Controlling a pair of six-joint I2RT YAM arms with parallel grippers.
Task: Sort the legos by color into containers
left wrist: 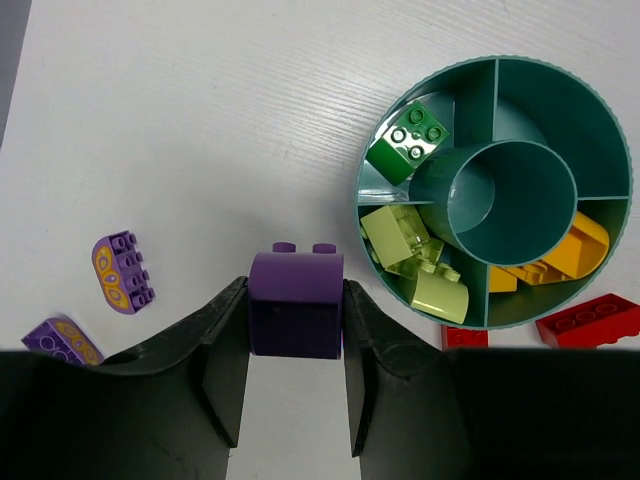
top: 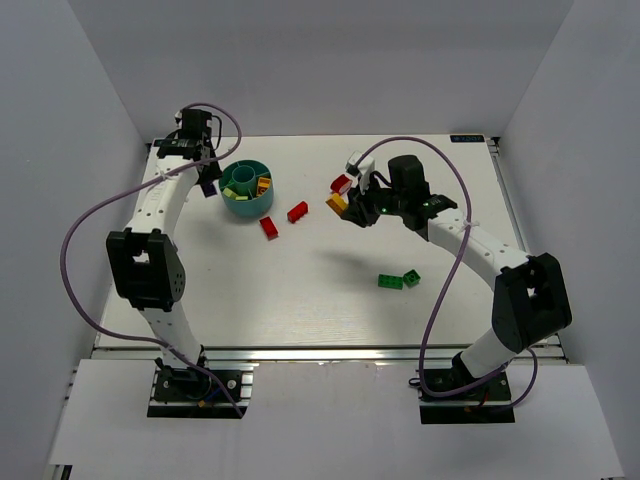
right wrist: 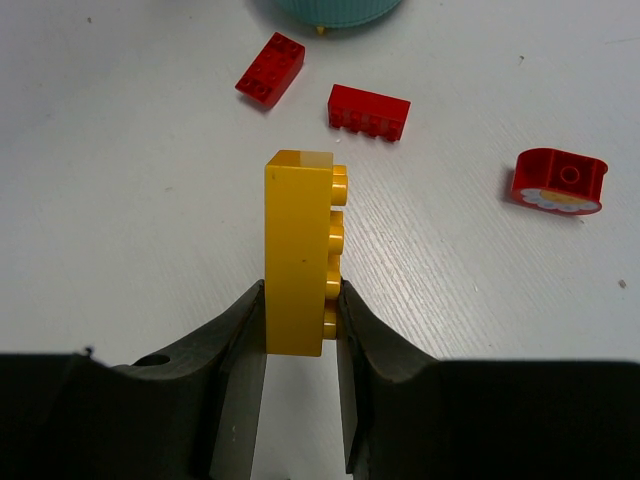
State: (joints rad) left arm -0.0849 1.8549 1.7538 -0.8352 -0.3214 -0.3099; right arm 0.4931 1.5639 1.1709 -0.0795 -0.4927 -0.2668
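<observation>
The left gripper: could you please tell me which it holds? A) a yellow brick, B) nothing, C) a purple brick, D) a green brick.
C: in the left wrist view the left gripper pinches a purple brick on both sides, beside the teal cup.

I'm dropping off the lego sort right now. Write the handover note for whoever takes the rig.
Left gripper: shut on a purple brick, just beside the teal cup.
Right gripper: shut on a yellow brick, away from the cup.
Done: a dark green brick, light green bricks and yellow pieces sit in separate compartments.
Left: both held bricks, two red bricks near the cup, a red rounded piece, two purple pieces, green bricks mid-table.
</observation>
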